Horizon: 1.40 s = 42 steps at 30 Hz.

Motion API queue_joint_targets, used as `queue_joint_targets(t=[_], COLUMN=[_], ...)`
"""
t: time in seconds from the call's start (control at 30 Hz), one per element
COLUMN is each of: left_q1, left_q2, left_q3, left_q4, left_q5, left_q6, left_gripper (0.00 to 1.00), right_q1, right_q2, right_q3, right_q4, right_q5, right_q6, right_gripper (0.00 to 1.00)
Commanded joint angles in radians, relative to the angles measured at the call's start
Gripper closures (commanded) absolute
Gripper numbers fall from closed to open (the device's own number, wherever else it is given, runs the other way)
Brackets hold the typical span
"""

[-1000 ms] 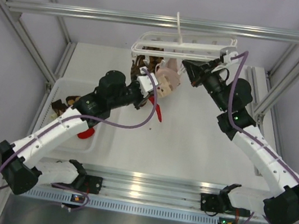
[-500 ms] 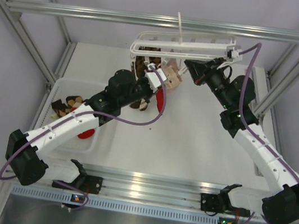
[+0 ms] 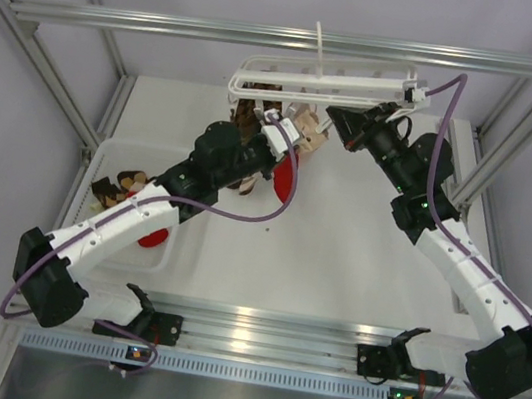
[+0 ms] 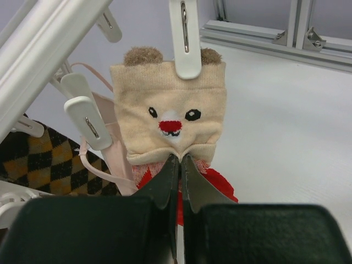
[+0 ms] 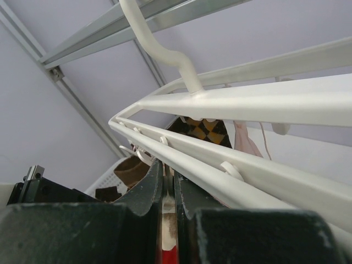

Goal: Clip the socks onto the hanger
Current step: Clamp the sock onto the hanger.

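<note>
Hanger: the white plastic rectangular-frame hanger [image 5: 247,98] hangs by its hook above the tabletop [image 4: 286,121]. In the top view its long axis runs left to right, with both arms reaching up under it.
Left end effector: the left end effector [image 4: 179,162] has its fingers pressed together. Judging by the red showing on either side of the tips, they pinch the cream bear-face sock, whose lower part is red.
Right end effector: the right end effector [image 5: 166,168] is all but closed just under a frame bar. A narrow pale sliver sits between the fingers, and I cannot tell what it is.
Socks already up: a cream bear-face sock [image 4: 168,104] hangs from a white plastic clip [image 4: 185,38]. A pale pink sock [image 4: 115,159] and a brown-and-yellow diamond-pattern sock [image 4: 49,159] hang to its left.
Key relation: the fingers pinch the bear sock below its face, directly below an occupied clip. Another white dangling clip [image 4: 88,118] lies up and to the left of the fingertips.
Nearer arm: the left, since it carries the sock.
Likely need: make sure the sock is held by its clip, then let go of it.
</note>
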Motion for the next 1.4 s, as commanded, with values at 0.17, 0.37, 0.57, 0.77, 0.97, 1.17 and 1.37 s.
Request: queue_joint_targets(t=[0.17, 0.37, 0.57, 0.77, 0.97, 1.17, 1.37], left_q1=[-0.013, -0.019, -0.029, -0.033, -0.033, -0.033, -0.03], left_q2=[0.019, 0.037, 0.043, 0.042, 0.02, -0.03, -0.113], left_q3=[0.059, 0.085, 0.108, 0.111, 0.08, 0.042, -0.001], left_q4=[0.107, 0.129, 0.132, 0.116, 0.089, 0.011, -0.071], left_q5=[0.006, 0.004, 0.018, 0.018, -0.011, -0.069, -0.117], left_q6=[-0.012, -0.022, -0.036, -0.039, -0.067, -0.133, -0.193], left_gripper=[1.0, 1.0, 1.0, 1.0, 1.0, 1.0, 1.0], right_q1=[-0.01, -0.012, -0.012, -0.016, -0.024, -0.024, -0.024], right_q2=[0.014, 0.016, 0.017, 0.017, 0.001, -0.059, -0.195], right_q3=[0.036, 0.036, 0.038, 0.041, 0.041, 0.0, -0.109], right_q4=[-0.036, -0.038, -0.044, -0.042, -0.042, -0.07, -0.125], right_q5=[-0.039, -0.04, -0.042, -0.047, -0.066, -0.099, -0.148], right_q6=[0.018, 0.018, 0.008, 0.011, -0.003, -0.015, -0.026], right_gripper=[1.0, 1.0, 0.99, 0.72, 0.54, 0.33, 0.3])
